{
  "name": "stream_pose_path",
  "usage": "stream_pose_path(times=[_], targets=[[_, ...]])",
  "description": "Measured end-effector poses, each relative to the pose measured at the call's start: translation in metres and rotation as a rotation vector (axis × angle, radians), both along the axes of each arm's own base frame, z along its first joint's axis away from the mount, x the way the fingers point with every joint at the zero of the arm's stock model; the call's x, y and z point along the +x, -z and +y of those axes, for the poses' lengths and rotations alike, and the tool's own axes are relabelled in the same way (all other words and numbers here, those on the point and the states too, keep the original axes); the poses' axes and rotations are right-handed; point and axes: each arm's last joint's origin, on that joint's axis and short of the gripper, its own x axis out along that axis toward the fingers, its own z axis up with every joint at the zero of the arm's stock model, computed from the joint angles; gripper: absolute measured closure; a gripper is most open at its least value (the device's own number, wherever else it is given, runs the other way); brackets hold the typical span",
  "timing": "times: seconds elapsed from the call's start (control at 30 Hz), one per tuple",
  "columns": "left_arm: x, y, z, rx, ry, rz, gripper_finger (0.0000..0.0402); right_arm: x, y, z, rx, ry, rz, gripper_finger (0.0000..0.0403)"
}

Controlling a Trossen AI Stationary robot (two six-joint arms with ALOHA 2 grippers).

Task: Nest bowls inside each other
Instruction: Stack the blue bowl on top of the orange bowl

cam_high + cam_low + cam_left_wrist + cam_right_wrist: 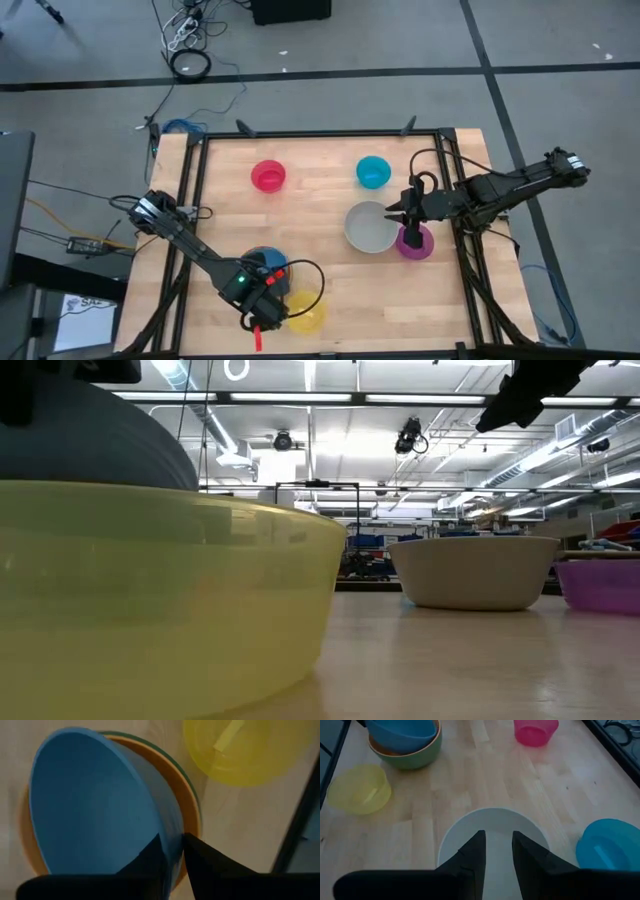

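The blue bowl sits tilted inside the orange bowl, which is nested in the green bowl at the table's near left. My left gripper points down at the blue bowl's rim and is slightly open around it. The yellow bowl rests on its base just to the right of that stack. The grey bowl stands at mid-table with the purple bowl beside it. My right gripper hovers open above the grey bowl's right side. The pink-red bowl and the cyan bowl stand farther back. My left gripper has the blue bowl's wall at the rim between its two fingers, one finger inside the bowl and one outside. The fingers come from above, pointing down. The bowl is tilted, its lower part resting in the orange bowl.
Black rails frame the wooden tabletop on all sides. Bare wood lies between the left stack and the grey bowl. In the low view the yellow bowl fills the foreground and hides most of the stack behind it.
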Motion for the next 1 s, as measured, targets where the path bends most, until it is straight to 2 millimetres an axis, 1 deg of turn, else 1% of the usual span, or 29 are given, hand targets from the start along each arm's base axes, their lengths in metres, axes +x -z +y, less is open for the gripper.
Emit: stream_pose_path(times=[0.17,0.47,1.0], targets=[[0.0022,-0.0004,-0.0031,-0.050,0.009,-0.010,0.0322,0.0000,0.0000,0.0000,0.000,0.001,0.000,0.0319],[0.0017,-0.0002,-0.0016,-0.017,0.007,-0.016,0.0322,0.0000,0.0000,0.0000,0.001,0.001,0.000,0.0319],[0.0015,-0.0002,-0.0014,-0.012,0.013,-0.016,0.0321,0.0000,0.0001,0.0000,0.000,0.001,0.000,0.0319]])
